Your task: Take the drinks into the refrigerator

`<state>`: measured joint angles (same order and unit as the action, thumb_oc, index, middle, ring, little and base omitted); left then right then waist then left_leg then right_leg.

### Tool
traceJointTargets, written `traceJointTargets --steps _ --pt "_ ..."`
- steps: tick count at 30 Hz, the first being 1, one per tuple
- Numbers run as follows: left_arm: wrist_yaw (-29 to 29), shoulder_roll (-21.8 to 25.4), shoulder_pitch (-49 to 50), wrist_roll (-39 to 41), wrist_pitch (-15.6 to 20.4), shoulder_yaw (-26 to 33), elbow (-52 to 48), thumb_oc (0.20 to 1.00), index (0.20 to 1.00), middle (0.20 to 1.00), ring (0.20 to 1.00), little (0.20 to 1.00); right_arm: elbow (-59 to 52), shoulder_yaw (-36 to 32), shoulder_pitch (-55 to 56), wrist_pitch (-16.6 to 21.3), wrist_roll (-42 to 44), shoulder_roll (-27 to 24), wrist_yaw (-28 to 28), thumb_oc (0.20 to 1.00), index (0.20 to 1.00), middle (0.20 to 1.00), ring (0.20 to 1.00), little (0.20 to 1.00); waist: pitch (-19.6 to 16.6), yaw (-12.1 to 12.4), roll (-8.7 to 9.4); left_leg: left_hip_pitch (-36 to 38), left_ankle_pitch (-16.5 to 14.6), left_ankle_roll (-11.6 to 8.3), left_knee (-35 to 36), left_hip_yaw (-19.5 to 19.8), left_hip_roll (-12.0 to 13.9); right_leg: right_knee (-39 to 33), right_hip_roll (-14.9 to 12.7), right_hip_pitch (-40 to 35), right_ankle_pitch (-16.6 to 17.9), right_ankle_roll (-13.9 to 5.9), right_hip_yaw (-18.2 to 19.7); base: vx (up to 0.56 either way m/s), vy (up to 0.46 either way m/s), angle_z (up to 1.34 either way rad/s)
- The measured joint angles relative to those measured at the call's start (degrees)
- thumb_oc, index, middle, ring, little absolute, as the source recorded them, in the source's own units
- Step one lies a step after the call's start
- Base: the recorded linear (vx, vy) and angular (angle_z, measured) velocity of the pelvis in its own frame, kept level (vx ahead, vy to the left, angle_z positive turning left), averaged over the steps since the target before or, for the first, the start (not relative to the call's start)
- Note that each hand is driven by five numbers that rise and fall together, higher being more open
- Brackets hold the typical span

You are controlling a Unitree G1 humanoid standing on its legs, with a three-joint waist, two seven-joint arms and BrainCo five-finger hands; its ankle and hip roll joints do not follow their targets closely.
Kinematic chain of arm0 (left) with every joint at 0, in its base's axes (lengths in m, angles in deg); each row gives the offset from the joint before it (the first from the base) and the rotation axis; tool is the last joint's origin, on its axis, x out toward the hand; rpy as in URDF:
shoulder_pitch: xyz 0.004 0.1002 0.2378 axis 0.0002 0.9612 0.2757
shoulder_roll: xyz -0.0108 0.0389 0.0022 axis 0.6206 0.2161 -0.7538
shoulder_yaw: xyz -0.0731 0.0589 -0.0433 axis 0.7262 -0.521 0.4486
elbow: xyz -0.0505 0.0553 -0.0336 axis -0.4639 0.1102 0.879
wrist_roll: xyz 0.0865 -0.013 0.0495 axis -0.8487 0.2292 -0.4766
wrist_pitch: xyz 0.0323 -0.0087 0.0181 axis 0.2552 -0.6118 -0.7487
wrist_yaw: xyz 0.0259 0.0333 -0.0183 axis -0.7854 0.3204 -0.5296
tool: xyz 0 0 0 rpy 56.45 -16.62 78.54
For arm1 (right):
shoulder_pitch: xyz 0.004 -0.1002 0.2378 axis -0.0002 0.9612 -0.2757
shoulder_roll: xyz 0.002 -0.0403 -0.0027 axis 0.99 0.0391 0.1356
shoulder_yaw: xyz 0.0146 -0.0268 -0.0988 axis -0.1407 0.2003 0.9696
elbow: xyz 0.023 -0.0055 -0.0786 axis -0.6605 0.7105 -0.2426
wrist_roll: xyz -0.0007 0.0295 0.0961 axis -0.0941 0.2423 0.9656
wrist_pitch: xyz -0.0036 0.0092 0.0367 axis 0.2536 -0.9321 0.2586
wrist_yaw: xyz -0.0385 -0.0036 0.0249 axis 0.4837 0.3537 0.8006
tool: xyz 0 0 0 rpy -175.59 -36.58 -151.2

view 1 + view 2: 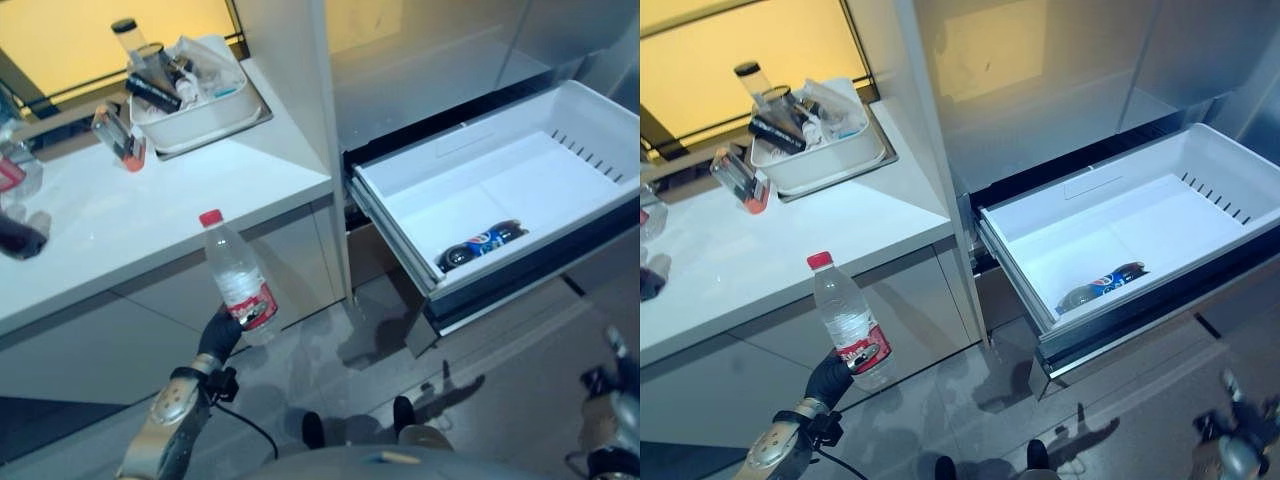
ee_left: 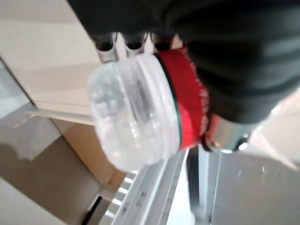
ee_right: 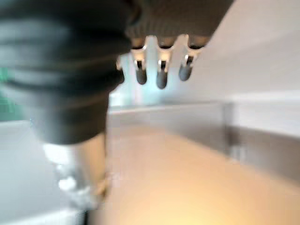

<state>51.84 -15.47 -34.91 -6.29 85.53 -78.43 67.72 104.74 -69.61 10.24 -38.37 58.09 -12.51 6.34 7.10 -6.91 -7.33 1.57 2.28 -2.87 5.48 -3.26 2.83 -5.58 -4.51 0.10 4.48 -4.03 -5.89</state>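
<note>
Refrigerator cabinet [image 1: 420, 70] stands at the right of the scene, its tall white side panel [image 1: 295, 110] rising between the worktop and the pulled-out drawer. White worktop [image 1: 150, 215] runs along the left, with plain cupboard fronts beneath it. White drawer [image 1: 540, 130] juts out of the refrigerator low at the right, open above the grey floor [image 1: 480, 380]. Inside it, against the front wall, a dark soda bottle [image 1: 482, 243] with a blue label lies on its side. At the back of the worktop a white tub [image 1: 205, 115] holds several bottles and packets, one dark-capped bottle [image 1: 128, 36] sticking up from it; a small clear bottle with an orange end [image 1: 120, 138] lies just beside the tub, and more items sit at the far left edge, too cropped to tell. A clear water bottle [image 1: 238, 278] with a red cap and red label is upright in front of the cupboard fronts, off the worktop, well apart from the drawer. The left hand [image 1: 220, 335] has its fingers [image 2: 105, 44] curled round the bottle's lower part. The right hand [image 3: 159, 70] hangs low at the right, fingers straight and holding nothing
</note>
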Motion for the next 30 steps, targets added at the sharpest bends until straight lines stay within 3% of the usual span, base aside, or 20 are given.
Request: traceJointTargets --steps 2,5,9,11,15,17,22,25,27,30 --pt "-0.51 -0.46 -0.46 -0.71 0.0 -0.03 0.04 0.2 0.2 0.2 0.2 0.2 -4.72 0.19 -0.49 1.23 -3.67 0.89 0.65 1.0 1.0 1.0 1.0 1.0 -0.23 -0.03 0.07 0.12 0.03 -0.04 -0.07 -0.12 0.08 0.11 0.12 0.0 0.2 0.26 0.24 0.0 0.003 -0.09" --pt "-2.37 -2.76 -1.23 -1.49 0.0 -0.03 0.02 0.2 0.2 0.2 0.2 0.2 -25.15 3.97 -1.72 1.19 -11.11 3.62 2.25 1.0 1.0 1.0 1.0 1.0 -0.47 -0.01 0.49 0.77 0.02 -0.2 -0.04 -0.96 0.23 0.29 0.28 -0.26 0.07 0.09 0.67 0.01 -0.002 -0.12" --pt "-3.27 -3.69 -1.85 -2.93 0.0 0.04 0.05 0.2 0.2 0.2 0.2 0.2 -35.45 10.15 -5.23 1.38 -16.97 3.55 -1.48 1.0 1.0 1.0 1.0 1.0 -1.79 0.25 2.47 1.09 0.13 -0.4 -0.17 -0.73 0.16 0.31 0.3 -0.77 0.26 0.4 0.58 0.0 -0.012 0.04" --pt "-3.63 -3.67 -1.83 -2.93 0.0 0.29 0.39 0.2 0.2 0.2 0.2 0.2 -35.63 14.06 -6.54 1.1 -17.1 3.32 -5.31 1.0 1.0 1.0 1.0 1.0 -2.5 1.37 3.68 1.58 0.13 -0.39 -0.33 -0.77 0.14 0.3 0.24 -1.13 0.2 0.38 0.58 0.0 0.0 0.0" --pt "-3.6 -3.67 -1.82 -2.91 0.01 0.83 1.06 0.2 0.2 0.2 0.2 0.2 -35.57 18.43 -6.53 -0.04 -17.05 2.75 -12.2 1.0 1.0 1.0 1.0 1.0 -2.82 2.26 4.29 1.79 0.05 -0.26 -0.12 -0.2 -0.02 0.11 -0.02 -1.86 -0.15 -0.07 0.0 0.0 -0.026 0.08" --pt "-3.18 -3.62 -1.84 -2.92 0.0 0.87 1.95 0.2 0.2 0.2 0.2 0.2 -35.64 23.41 -6.8 -2.22 -16.08 -2.84 -17.92 1.0 1.0 1.0 1.0 1.0 -3.25 3.2 4.42 1.82 -0.07 -0.15 -0.12 0.39 -0.14 0.05 -0.19 -2.17 -0.39 -0.16 -0.79 0.02 -0.021 0.17" --pt "-2.35 -3.55 -1.96 -2.93 -0.06 0.87 3.0 0.2 0.2 0.2 0.2 0.2 -34.54 33.21 -14.39 -6.03 -13.58 -9.74 -26.66 1.0 1.0 1.0 1.0 1.0 -3.73 5.71 4.86 1.99 -0.03 -0.13 -0.07 1.13 -0.1 0.03 -0.18 -2.92 -0.54 -0.13 -1.62 0.0 -0.019 0.09" --pt "-1.87 -3.31 -2.24 -3.01 -0.05 0.85 3.0 0.2 0.2 0.2 0.2 0.2 -33.42 37.36 -18.98 -6.82 -11.12 -12.83 -30.29 1.0 1.0 1.0 1.0 1.0 -4.01 6.5 5.31 1.87 0.08 -0.1 -0.33 1.98 -0.15 0.03 -0.21 -3.11 -0.48 -0.03 -2.48 0.01 -0.021 0.13" --pt "-2.08 -1.01 -2.96 -4.02 -0.05 0.14 3.23 0.2 0.2 0.2 0.2 0.2 -25.55 46.39 -29.22 -8.18 -8.05 -15.39 -31.81 1.0 1.0 1.0 1.0 1.0 -4.18 6.61 5.61 2.29 0.14 -0.1 -0.35 2.22 -0.18 0.04 -0.25 -3.79 -0.46 0.12 -2.88 0.01 -0.017 0.13" --pt "-1.82 0.9 -5.6 -7.41 0.62 -0.97 3.28 0.2 0.2 0.2 0.2 0.2 -21.6 50.59 -34.1 -10.23 -6.46 -17.53 -33.23 1.0 1.0 1.0 1.0 1.0 -4.52 7.82 6.2 2.18 0.13 -0.1 -0.35 2.55 -0.19 0.02 -0.27 -3.87 -0.88 -0.14 -3.22 0.02 -0.02 0.08"
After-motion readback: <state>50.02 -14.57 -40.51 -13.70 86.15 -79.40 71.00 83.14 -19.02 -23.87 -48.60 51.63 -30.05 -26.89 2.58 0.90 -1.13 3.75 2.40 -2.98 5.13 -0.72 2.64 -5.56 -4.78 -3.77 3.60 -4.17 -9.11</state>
